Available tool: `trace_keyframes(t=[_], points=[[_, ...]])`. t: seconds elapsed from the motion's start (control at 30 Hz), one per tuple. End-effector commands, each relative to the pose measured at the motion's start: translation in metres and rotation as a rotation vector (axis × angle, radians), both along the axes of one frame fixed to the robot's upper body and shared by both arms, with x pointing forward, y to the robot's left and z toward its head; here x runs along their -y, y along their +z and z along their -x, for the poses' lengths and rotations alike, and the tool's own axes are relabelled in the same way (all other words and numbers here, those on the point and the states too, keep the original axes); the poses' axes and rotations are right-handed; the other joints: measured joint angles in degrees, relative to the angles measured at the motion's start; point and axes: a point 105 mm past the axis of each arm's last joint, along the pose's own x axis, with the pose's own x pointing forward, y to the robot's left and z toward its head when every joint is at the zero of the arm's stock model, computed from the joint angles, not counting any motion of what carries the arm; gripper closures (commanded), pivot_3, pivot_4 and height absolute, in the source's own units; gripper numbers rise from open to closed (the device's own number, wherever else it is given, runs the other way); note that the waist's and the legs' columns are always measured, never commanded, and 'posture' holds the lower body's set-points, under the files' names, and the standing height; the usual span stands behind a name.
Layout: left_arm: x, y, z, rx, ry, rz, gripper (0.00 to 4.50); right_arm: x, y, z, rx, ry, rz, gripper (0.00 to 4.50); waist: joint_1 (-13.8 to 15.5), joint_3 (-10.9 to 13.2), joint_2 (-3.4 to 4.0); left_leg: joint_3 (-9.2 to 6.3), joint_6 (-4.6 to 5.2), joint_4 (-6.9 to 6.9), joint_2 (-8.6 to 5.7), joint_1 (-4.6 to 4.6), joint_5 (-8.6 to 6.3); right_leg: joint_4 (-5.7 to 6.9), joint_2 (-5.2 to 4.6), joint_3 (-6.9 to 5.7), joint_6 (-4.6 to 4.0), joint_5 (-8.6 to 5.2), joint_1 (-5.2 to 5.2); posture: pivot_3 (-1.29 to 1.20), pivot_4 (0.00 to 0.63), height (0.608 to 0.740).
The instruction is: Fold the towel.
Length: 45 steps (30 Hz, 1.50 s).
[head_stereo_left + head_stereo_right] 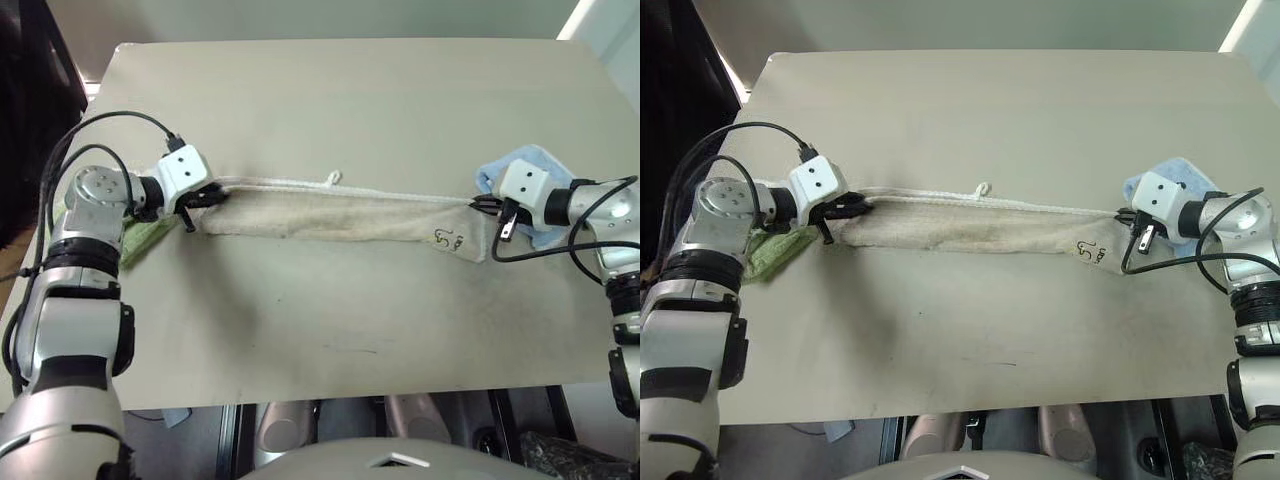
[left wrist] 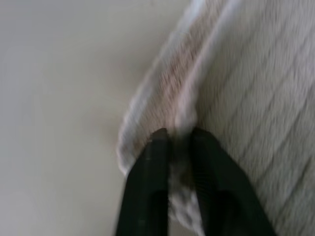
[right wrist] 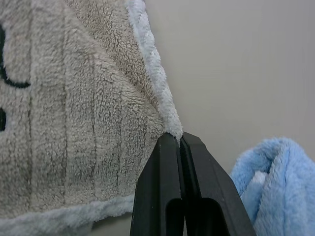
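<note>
Towel [image 1: 340,214], beige terry with white stitched edging, lies across the middle of a tan table [image 1: 330,110] as a long narrow band, stretched between the robot's two grippers. A small white loop [image 1: 333,178] sticks up from its far edge, and a dark embroidered mark [image 1: 448,238] sits near its right end.

The left gripper [image 1: 200,197] holds the towel's left end; its black fingers [image 2: 157,147] stand slightly apart, with a bunch of cloth pinched between them. The right gripper [image 1: 487,205] holds the right end, its fingers [image 3: 170,162] pressed tight on the white-edged corner.

Judging by its looks, the cloth is light, soft and limp. It should sag and drape wherever it is unsupported, and its pile should keep it from slipping. The stitched corners look like the firmest places to grip.

The head views show the whole layout: a fluffy green towel [image 1: 145,238] under the left arm and a light-blue towel [image 1: 535,165] behind the right gripper, both at the table's sides. The left wrist view shows the doubled white edge caught between the fingers. The right wrist view shows the terry's ribbed pile, part of the mark, and the blue towel just beside the pinched corner.
</note>
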Motion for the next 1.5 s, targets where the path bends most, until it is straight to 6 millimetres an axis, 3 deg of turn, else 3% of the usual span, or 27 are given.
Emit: trace_keyframes(t=[0.03, 0.27, 0.5, 0.57, 0.67, 0.73, 0.87, 0.97, 1.07, 1.2, 1.37, 1.5], points=[[-0.002, 0.010, 0.001, 0.015, -0.016, 0.009, 2.49, 0.003, 0.018, -0.004, 0.068, -0.005, -0.006, 3.82, 0.1, 0.0, 0.00, 0.00, 0.00, 0.00, 0.00, 0.01, 0.00, 0.01, 0.00, 0.00, -0.01, 0.03, 0.01, 0.00, 0.150, 0.736], [-0.009, 0.021, -0.002, 0.077, 0.030, 0.050, 0.11, 0.009, 0.037, 0.002, 0.166, 0.008, 0.012, 1.49, 0.1, 0.0, 0.00, 0.05, 0.10, 0.08, -0.01, 0.04, 0.22, 0.02, -0.03, 0.00, -0.12, 0.26, 0.06, 0.00, 0.150, 0.736], [-0.017, 0.075, -0.014, 0.260, 0.141, 0.258, 0.11, 0.024, 0.080, 0.025, 0.250, -0.084, -0.123, 1.49, 0.4, 0.0, 0.00, 0.07, 0.07, 0.06, -0.01, 0.02, 0.60, 0.00, -0.03, 0.00, -0.38, 0.33, 0.10, 0.00, 0.150, 0.736], [-0.016, 0.092, -0.013, 0.312, 0.123, 0.288, 0.11, 0.023, 0.079, 0.044, 0.182, -0.104, -0.224, 1.49, 0.6, 0.0, 0.00, 0.09, 0.08, 0.04, -0.01, 0.04, 0.66, -0.03, -0.02, 0.00, -0.58, 0.21, 0.16, 0.00, 0.150, 0.736], [-0.013, 0.099, -0.012, 0.335, 0.101, 0.284, 0.11, 0.019, 0.076, 0.059, 0.114, -0.126, -0.294, 1.49, 0.6, 0.0, -0.01, 0.10, 0.05, 0.05, -0.01, 0.07, 0.66, -0.07, 0.01, 0.02, -0.57, 0.09, 0.26, 0.00, 0.150, 0.736], [-0.007, 0.103, -0.010, 0.348, 0.055, 0.254, 0.06, 0.008, 0.062, 0.076, -0.013, -0.161, -0.429, 1.11, 0.5, 0.0, -0.01, 0.16, 0.08, 0.08, -0.07, 0.09, 0.67, -0.07, 0.00, 0.10, -0.48, 0.10, 0.27, 0.00, 0.150, 0.736], [0.015, 0.097, -0.007, 0.337, -0.064, 0.206, 0.06, -0.026, 0.034, 0.112, -0.299, -0.250, -0.734, 0.03, 0.6, 0.0, -0.02, 0.10, 0.08, 0.11, -0.06, 0.13, 0.69, -0.07, 0.08, 0.10, -0.03, -0.22, 0.38, 0.00, 0.150, 0.736], [0.035, 0.085, 0.001, 0.290, -0.174, 0.184, 0.06, -0.047, 0.023, 0.127, -0.468, -0.314, -0.959, 0.03, 0.6, 0.0, -0.01, 0.15, 0.13, 0.14, -0.14, 0.12, 0.71, -0.02, 0.06, 0.16, 0.29, -0.34, 0.37, 0.00, 0.150, 0.736], [0.043, 0.081, 0.004, 0.274, -0.215, 0.184, 0.06, -0.050, 0.019, 0.128, -0.526, -0.387, -1.041, 0.03, 0.6, 0.0, -0.03, 0.13, 0.22, 0.35, -0.16, 0.12, 0.67, -0.04, 0.09, 0.19, 0.44, -0.26, 0.46, 0.00, 0.150, 0.736], [0.078, 0.063, 0.024, 0.198, -0.396, 0.192, 0.06, -0.051, -0.013, 0.124, -0.678, -0.669, -1.278, 0.03, 0.7, 0.0, -0.06, 0.01, 0.37, 0.61, -0.14, 0.11, 0.53, -0.04, 0.08, 0.21, 0.55, -0.25, 0.58, 0.00, 0.150, 0.736], [0.107, 0.053, 0.055, 0.086, -0.542, 0.252, 0.06, -0.055, -0.020, 0.125, -0.791, -0.874, -1.412, 0.03, 1.0, 0.0, 0.02, 0.03, 0.39, 0.86, -0.16, 0.00, 0.25, 0.00, 0.05, 0.25, 0.68, -0.30, 0.51, 0.00, 0.150, 0.736], [0.119, 0.050, 0.067, 0.031, -0.582, 0.286, 0.06, -0.051, -0.023, 0.111, -0.774, -1.006, -1.491, 0.03, 1.0, 0.0, 0.00, 0.04, 0.44, 0.93, -0.16, -0.01, 0.20, -0.05, 0.03, 0.26, 0.76, -0.26, 0.56, 0.00, 0.150, 0.736]])
